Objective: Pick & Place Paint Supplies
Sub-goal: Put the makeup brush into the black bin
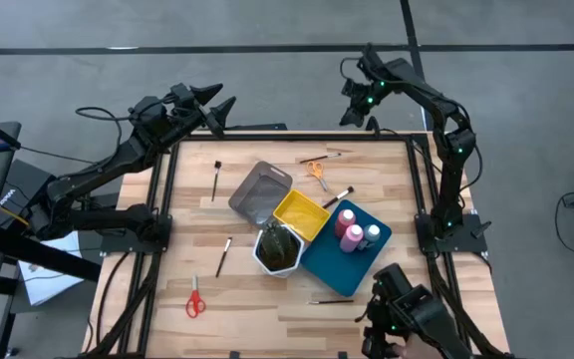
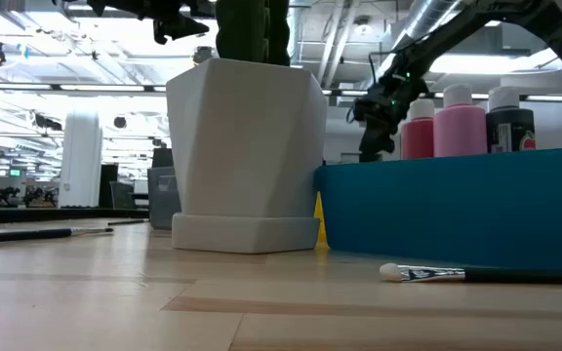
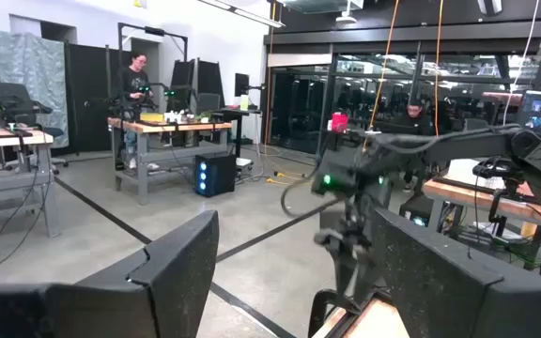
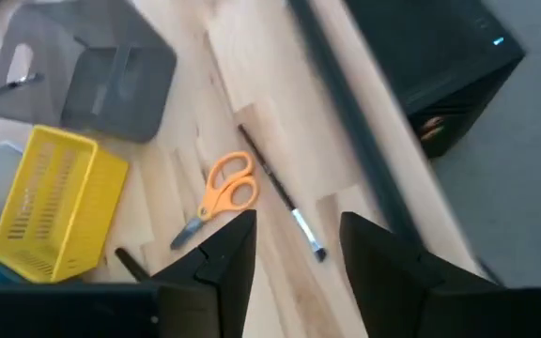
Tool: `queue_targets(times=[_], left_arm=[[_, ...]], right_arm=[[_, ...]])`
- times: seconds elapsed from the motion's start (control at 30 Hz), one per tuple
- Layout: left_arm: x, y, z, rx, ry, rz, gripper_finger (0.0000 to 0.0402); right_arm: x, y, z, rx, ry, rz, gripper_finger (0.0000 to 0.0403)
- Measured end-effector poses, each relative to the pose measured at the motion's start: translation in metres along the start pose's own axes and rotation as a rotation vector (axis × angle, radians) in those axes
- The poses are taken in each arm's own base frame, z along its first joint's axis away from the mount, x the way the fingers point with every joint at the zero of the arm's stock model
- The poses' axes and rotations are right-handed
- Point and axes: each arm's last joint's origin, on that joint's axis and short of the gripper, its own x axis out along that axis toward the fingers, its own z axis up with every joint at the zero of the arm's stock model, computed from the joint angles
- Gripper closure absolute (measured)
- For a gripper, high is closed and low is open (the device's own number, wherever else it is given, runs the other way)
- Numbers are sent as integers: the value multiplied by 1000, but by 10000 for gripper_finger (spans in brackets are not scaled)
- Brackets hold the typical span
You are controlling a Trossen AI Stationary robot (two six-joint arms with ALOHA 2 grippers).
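Two pink bottles (image 1: 350, 229) and a small black white-capped bottle (image 1: 372, 233) stand in the blue tray (image 1: 322, 261). Orange scissors (image 1: 316, 172) (image 4: 219, 197) and a thin brush (image 4: 280, 197) lie flat near the table's far edge. Red scissors (image 1: 195, 299) lie near the front left. More brushes (image 1: 216, 179) (image 1: 224, 256) (image 1: 327, 300) lie loose on the wood. My right gripper (image 1: 359, 120) (image 4: 294, 253) hangs open above the far edge, tilted down over the orange scissors and the brush. My left gripper (image 1: 217, 100) (image 3: 299, 282) is open above the far left corner.
A white hexagonal pot (image 1: 277, 249) (image 2: 247, 156) with a green plant stands mid-table beside the yellow tray (image 1: 302, 214) and grey tray (image 1: 259, 191). A dark device (image 1: 402, 314) sits at the near right edge. Bare wood lies at the left and along the near edge.
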Motion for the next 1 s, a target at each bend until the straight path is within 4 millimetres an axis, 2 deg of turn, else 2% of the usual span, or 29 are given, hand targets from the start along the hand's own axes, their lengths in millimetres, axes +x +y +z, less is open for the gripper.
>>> queue_targets(times=[0.27, 0.43, 0.77, 1.0], left_arm=[[0, 0, 0, 3, 1, -1, 129], [0, -1, 0, 3, 0, -25, 129], [-7, -2, 8, -1, -32, -35, 129], [-18, -2, 17, -1, -75, -38, 129]], right_arm=[[32, 0, -32, 84, 110, 67, 267], [45, 7, -31, 110, 143, 40, 270], [66, 29, -18, -270, 198, -17, 277], [80, 23, -35, -323, 246, -28, 286]])
